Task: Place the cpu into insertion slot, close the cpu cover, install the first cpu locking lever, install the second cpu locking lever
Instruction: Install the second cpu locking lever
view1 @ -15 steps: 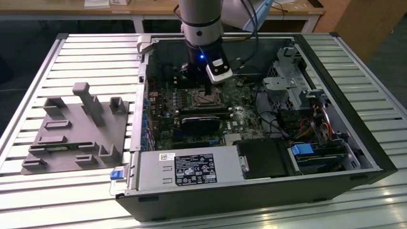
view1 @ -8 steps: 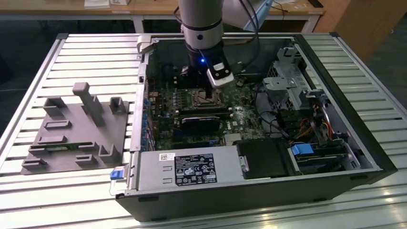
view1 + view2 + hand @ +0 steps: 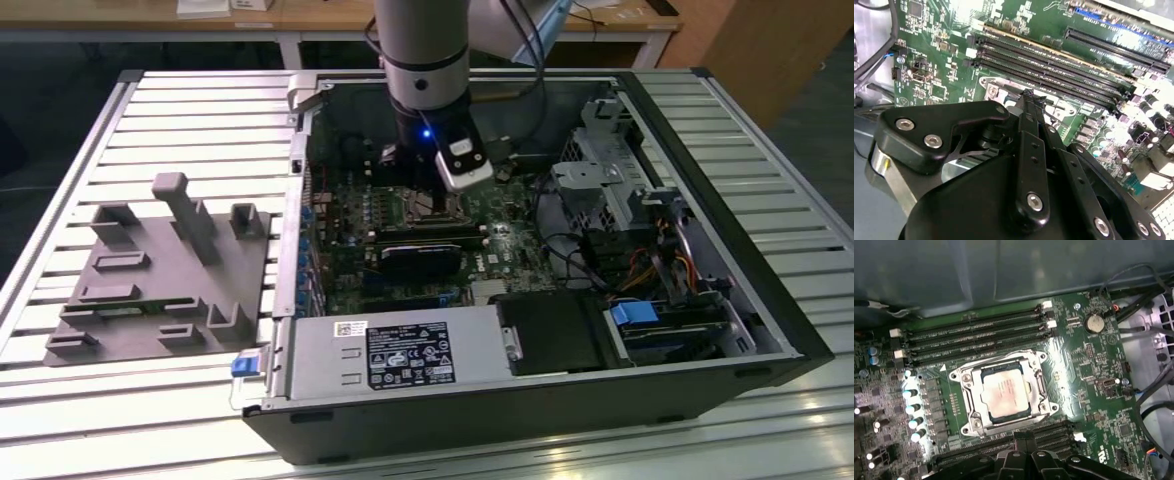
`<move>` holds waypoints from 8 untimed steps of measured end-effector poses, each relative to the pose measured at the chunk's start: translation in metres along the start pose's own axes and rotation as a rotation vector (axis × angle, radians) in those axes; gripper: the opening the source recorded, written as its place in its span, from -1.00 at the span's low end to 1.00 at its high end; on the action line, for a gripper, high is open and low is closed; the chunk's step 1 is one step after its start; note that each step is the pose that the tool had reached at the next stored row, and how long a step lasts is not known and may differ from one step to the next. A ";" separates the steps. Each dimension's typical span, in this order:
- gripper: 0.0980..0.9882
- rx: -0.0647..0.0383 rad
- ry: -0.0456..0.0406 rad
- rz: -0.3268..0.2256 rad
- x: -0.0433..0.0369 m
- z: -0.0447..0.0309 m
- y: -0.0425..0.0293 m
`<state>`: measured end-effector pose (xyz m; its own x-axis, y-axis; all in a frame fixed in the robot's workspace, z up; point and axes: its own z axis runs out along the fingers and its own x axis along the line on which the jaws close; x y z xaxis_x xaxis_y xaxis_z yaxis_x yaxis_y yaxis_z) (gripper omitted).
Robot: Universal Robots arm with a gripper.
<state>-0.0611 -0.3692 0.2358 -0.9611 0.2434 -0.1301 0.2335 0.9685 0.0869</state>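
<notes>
Sitting in insertion slot (image 3: 1006, 395), cpu (image 3: 1005, 396), cover (image 3: 1040, 385) down, tool (image 3: 1024, 440) nr edge

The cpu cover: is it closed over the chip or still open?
Closed: in the first wrist view the cpu cover lies flat around the cpu.

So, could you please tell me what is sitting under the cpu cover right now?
The cpu shows through the window of the cpu cover; the insertion slot beneath is hidden.
</notes>
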 end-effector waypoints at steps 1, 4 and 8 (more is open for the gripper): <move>-0.98 0.000 0.0000 0.000 -0.0003 0.0000 -0.0010; -0.98 0.001 0.0031 0.000 -0.0009 0.0000 -0.0038; -0.98 0.008 0.0330 0.002 -0.0012 0.0015 -0.0059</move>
<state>-0.0611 -0.3751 0.2339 -0.9650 0.2434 -0.0973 0.2363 0.9685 0.0790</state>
